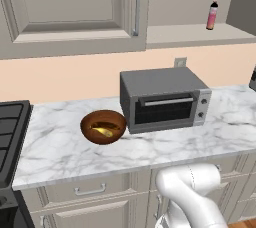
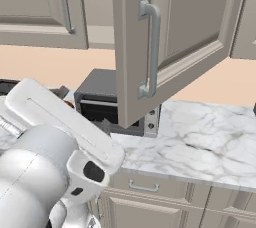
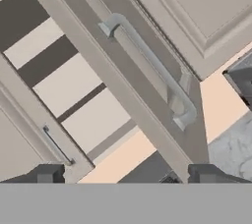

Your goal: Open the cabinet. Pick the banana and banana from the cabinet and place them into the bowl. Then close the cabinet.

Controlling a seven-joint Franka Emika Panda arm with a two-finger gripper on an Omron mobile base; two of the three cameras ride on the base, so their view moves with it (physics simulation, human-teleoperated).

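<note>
End effector: my two dark fingertips stood wide apart in the hand view, holding nothing, just short of the open door's edge.
Cabinet: its left door was shut; the right door stood swung out over the tabletop, silver bar handle facing the right base view.
Shelves: pale boards showed through the opening in the hand view.
Bowl: it sat on the marble tabletop, just left of the grey oven.
Bananas: a yellow one lay in the bowl; a darker curve beside it was probably the second, though too small to be sure.
Pink bottle: it stood upright on the open shelf, inside the cabinet.
</note>
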